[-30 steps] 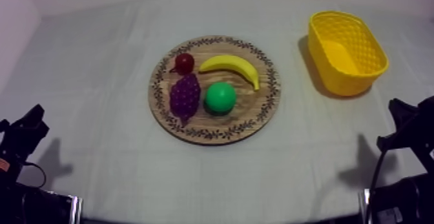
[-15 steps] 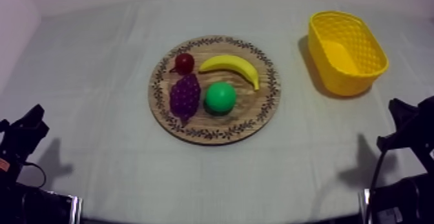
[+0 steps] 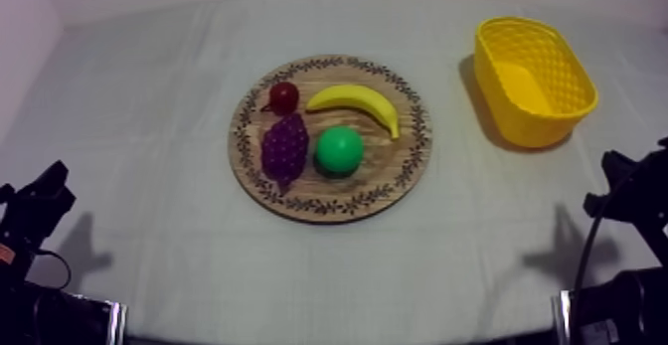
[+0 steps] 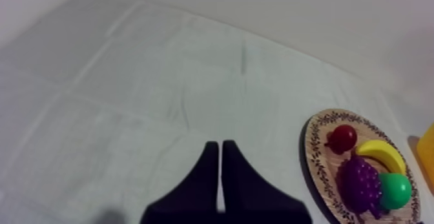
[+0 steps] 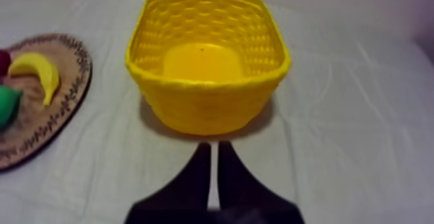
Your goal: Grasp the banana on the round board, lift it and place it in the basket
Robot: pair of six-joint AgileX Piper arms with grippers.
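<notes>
Lying on the wooden board (image 3: 390, 162) at the middle of the surface (image 3: 169, 120), the banana (image 3: 356, 104) sits just beside a small red fruit (image 3: 284, 95), near the grapes (image 3: 285, 146) and a green fruit (image 3: 339, 151). The yellow basket (image 3: 542, 128) stands well apart, right of the board. The left gripper (image 4: 221, 144) and the right gripper (image 5: 214, 144) each have their fingers pressed together on nothing; the right gripper faces the basket.

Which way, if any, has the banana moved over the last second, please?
No. The banana lies on the wooden board where it was, curved along the same stretch of patterned rim, with the small red fruit beside it.
</notes>
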